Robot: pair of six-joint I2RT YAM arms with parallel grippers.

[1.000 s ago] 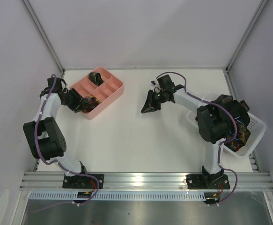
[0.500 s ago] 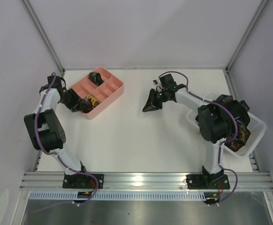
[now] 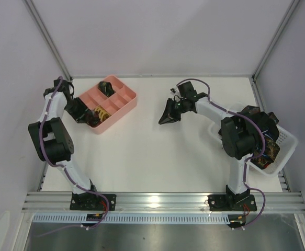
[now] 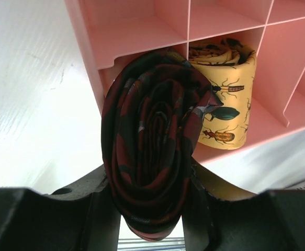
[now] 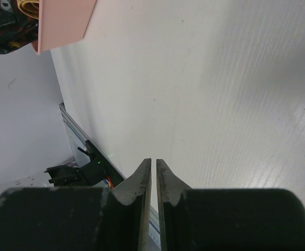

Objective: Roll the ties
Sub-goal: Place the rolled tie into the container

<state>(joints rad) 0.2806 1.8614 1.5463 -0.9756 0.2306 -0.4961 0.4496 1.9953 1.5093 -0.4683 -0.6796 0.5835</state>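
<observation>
Left arm (image 3: 50, 138) reaches to the near-left corner of the pink tray (image 3: 134, 97), which sits on the white table (image 3: 152, 157) toward the far left. Left jaws are clamped on a rolled tie (image 4: 152, 146), dark brown-black with red patterning. It is wound into a tight oval coil, with one finger pressing on each side of its lower half.

In the left wrist view the coil stands right at the tray's corner compartment. I cannot tell whether it rests inside the compartment or hangs just above it.

The neighbouring compartment holds a yellow rolled tie (image 4: 225, 110) printed with insects, standing on edge against the divider. From above, a further dark rolled tie (image 3: 106, 87) sits in a compartment at the tray's far end.

Right arm (image 3: 241, 136) stretches out over the middle of the table, well apart from the tray. Right jaws are almost together with only a thin slit between the fingers. Nothing is in them, and bare tabletop shows beyond the tips.

The white mesh basket (image 3: 289, 140) stands at the right edge of the table, partly hidden behind the right arm. Unrolled ties (image 3: 270, 152) with dark and orange patterning lie bunched inside it.
</observation>
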